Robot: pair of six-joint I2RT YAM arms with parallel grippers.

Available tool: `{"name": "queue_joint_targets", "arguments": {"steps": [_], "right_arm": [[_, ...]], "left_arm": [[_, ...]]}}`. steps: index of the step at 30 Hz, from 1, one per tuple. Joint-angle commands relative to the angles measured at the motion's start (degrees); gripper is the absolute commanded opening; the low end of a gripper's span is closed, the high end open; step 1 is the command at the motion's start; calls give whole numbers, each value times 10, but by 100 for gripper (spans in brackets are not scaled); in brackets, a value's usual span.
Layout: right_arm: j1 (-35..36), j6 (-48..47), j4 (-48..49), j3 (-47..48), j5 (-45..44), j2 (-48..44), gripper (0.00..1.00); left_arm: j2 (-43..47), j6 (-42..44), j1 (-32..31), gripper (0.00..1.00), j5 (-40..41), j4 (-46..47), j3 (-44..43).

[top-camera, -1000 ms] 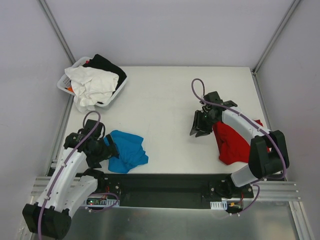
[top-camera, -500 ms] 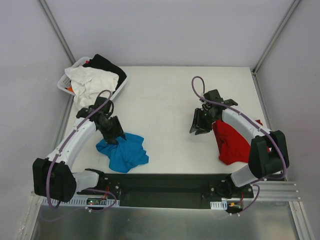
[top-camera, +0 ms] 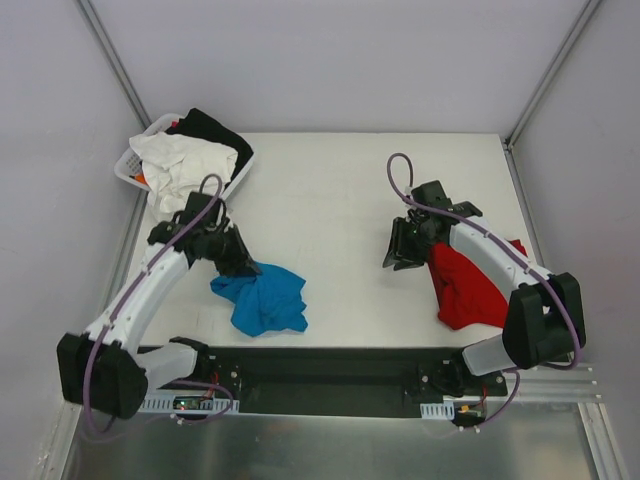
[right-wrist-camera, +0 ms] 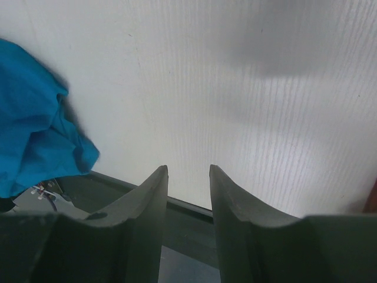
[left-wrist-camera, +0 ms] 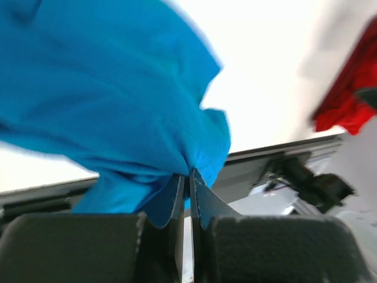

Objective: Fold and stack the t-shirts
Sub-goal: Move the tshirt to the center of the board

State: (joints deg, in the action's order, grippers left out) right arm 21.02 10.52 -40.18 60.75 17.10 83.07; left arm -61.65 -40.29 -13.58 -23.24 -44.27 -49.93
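I saw the blue t-shirt (top-camera: 268, 300) in a soft, crumpled lump on the left side of the tabletop (top-camera: 330, 195), close to the front edge. My left jaws were squeezed tight on a fold at the middle of its back edge. In the left wrist view the thin cloth (left-wrist-camera: 106, 88) bunched up and puckered right where the jaws pinched it. The left arm (top-camera: 150, 285) reached in along the left edge.

The red t-shirt (top-camera: 465, 290) lay in a wrinkled heap on the right side, near the front and right edges, partly under the right arm (top-camera: 490, 255). My right jaws stood partly open with nothing between them, over bare tabletop just beside the left edge of the red t-shirt. They did not touch the top.

A wide stretch of smooth white tabletop lay between the two shirts and ran on to the back edge.

A white plastic basket (top-camera: 128, 165) with slotted walls sat at the back left corner, near the left arm. A rumpled white cloth (top-camera: 180, 165) and a black cloth (top-camera: 215, 130) were piled in it.
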Motion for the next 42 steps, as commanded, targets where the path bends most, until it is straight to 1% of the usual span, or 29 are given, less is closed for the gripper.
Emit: {"name": "queue_joint_targets", "arguments": {"steps": [1,2,3,4,7,9,10,11,13,14,15,16,17,18,20,22,23,24,25,27,29,31,32,33,34,36,37,42], "right_arm": [[3,6,5,-3,13,0,38],[3,8,5,-3,13,0,37],[3,9,6,-4,12,-1,37],[3,9,6,-5,9,-3,37],[3,8,5,-12,1,-14,37],[3,6,4,-18,-1,-21,37],[3,6,2,-18,-3,-23,37],[3,4,0,-19,-5,-26,38],[3,0,-2,-18,-8,-33,38],[3,-2,-5,-16,-8,-33,37],[3,-3,-8,-16,-7,-33,37],[3,-6,-9,-14,-4,-29,38],[3,-9,-12,-13,-2,-26,38],[3,-11,-13,-9,-2,-21,38],[3,-13,-12,-1,3,-13,38],[3,-12,-10,4,15,-10,43],[3,-16,-11,13,21,-5,54],[4,-20,-12,17,27,-1,60],[5,-23,-16,23,31,2,63],[12,-32,-20,40,34,14,66],[17,-36,-18,51,44,27,64],[29,-35,-11,64,66,62,63],[44,-35,-4,71,74,78,60],[56,-35,-1,90,78,114,59],[68,-35,3,102,80,131,58],[108,-33,6,132,82,171,58],[118,-29,8,159,87,209,57],[175,8,48,209,116,285,56]], "left_arm": [[-131,33,-10,0,-45,91,-228],[-170,37,-12,0,-53,94,-264],[-184,36,-14,0,-58,96,-297],[-195,35,-21,0,-59,99,-347],[-208,22,-36,0,-73,118,-394],[-190,28,-46,0,-61,118,-381],[-179,29,-43,0,-31,83,-331],[-173,35,-30,0,12,42,-303],[-203,62,-19,0,83,-50,-271],[-250,89,-39,0,108,-124,-284],[-273,98,-48,0,123,-155,-304],[-291,105,-55,2,126,-169,-329],[-318,105,-56,6,117,-190,-331],[-327,104,-56,14,111,-193,-327],[-354,108,-56,21,67,-198,-295],[-352,110,-64,45,60,-197,-278],[-345,113,-67,56,67,-196,-279],[-336,114,-70,66,72,-196,-285],[-317,113,-71,80,75,-196,-302],[-299,107,-71,87,77,-195,-329],[-273,88,-72,87,74,-192,-337],[-242,74,-75,84,77,-167,-308],[-228,58,-77,82,79,-155,-285],[-213,49,-77,81,70,-139,-235],[-179,30,-77,79,66,-110,-211],[-147,16,-78,76,53,-80,-146],[-129,8,-78,76,52,-74,-131],[-83,-10,-78,71,41,-62,-74]]}}
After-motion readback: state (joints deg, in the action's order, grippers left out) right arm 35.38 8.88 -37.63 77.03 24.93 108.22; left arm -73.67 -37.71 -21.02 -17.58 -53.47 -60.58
